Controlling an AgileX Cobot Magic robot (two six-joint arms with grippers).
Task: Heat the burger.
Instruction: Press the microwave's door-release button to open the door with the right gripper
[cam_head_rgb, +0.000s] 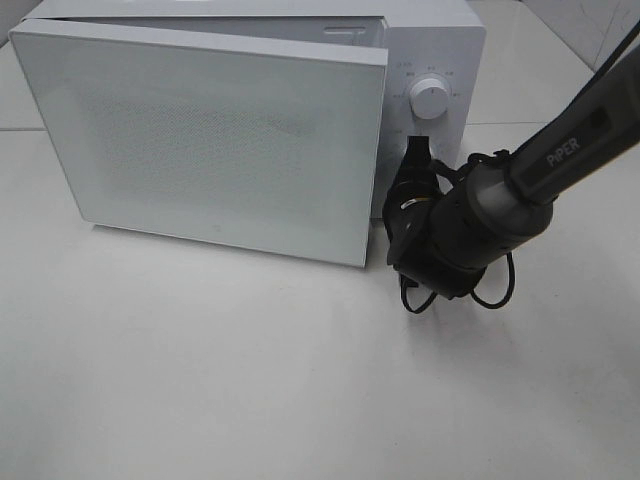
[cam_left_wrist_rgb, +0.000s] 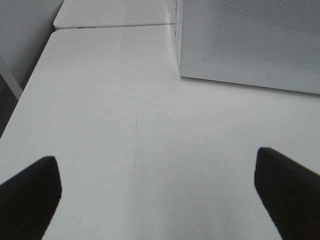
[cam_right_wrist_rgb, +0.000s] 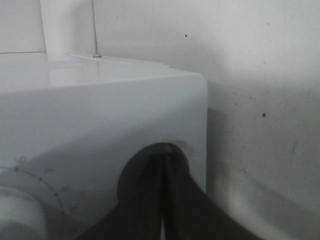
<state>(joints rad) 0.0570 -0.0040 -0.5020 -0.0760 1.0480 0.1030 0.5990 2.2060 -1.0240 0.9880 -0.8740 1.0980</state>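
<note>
Pointing at microwave panel (cam_head_rgb: 455, 60) below knob (cam_head_rgb: 431, 99), right gripper (cam_head_rgb: 415, 152) pressed together, left gripper (cam_left_wrist_rgb: 157, 195) spread, burger unseen.

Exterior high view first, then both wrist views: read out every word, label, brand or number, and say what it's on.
"PiPER": white lettering on the dark grey right arm.
Marks ringing the round white dial of the white box-shaped microwave: too small to read.
Tiny mark on the microwave's perforated door: too small to read.
</note>
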